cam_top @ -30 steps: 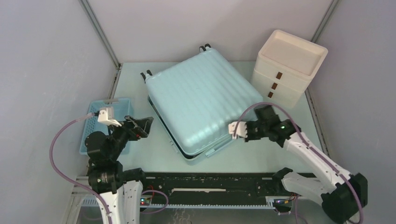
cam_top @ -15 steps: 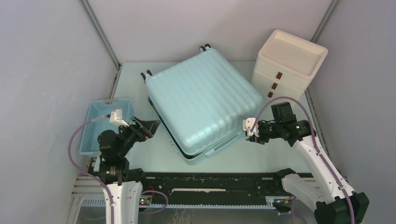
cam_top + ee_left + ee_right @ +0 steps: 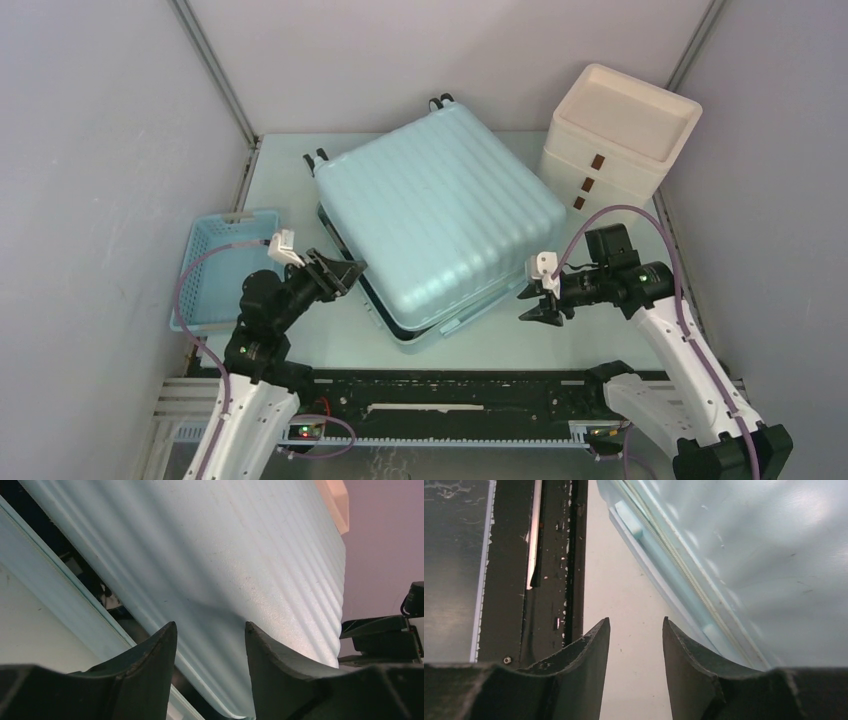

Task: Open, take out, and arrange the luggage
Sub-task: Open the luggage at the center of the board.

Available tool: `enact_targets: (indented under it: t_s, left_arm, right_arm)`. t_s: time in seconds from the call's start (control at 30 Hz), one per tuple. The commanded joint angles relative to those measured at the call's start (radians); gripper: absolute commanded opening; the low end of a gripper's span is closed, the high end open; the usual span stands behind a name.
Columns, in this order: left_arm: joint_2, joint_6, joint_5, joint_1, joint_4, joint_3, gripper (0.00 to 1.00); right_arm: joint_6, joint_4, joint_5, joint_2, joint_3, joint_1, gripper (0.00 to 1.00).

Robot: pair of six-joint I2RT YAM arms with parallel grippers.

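Brings left gripper (image 3: 349, 270) down beside ribbed pale mint-blue hard-shell suitcase (image 3: 440, 215), jaws parted; pulls right gripper (image 3: 525, 304) away, spread, tilted downward.

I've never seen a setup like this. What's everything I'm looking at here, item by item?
suitcase: one, pale mint-blue and ribbed, lying in the middle of the table, shells slightly parted
basket: one, blue and slatted, left of the suitcase
drawer box: one, cream-white with brown tabs, far right corner
table: one, pale green, under everything
rail: one, black, along the near edge
cables: two, purple, one looping along each arm
left gripper: one, black, open, at the suitcase's left edge
right gripper: one, black, open, beside the suitcase's near right corner, over bare table
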State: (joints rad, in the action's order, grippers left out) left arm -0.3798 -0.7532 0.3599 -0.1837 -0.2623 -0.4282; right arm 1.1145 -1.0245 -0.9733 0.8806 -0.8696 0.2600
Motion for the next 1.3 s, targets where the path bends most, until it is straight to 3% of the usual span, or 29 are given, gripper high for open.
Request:
enact_targets:
  t_s: [0.0,0.17,0.83,1.27]
  left_arm:
    - [-0.024,-0.031,-0.090,-0.047,0.095,0.059,0.55]
    - [-0.036,-0.077,-0.071,-0.055,0.170,0.117,0.49]
    - [-0.101,-0.035,-0.123,-0.060,0.134,0.100,0.32]
    - [-0.189,-0.078,-0.202,-0.153,0.214,0.102,0.24]
  right_arm:
    - [-0.015,0.002,-0.031,-0.001,0.031,-0.008,0.52]
    - [-0.023,0.021,0.019,0.004,0.039,-0.008,0.52]
    - [-0.017,0.030,0.043,0.018,0.057,-0.007,0.53]
    - [-0.018,0.032,0.052,0.036,0.057,0.002,0.53]
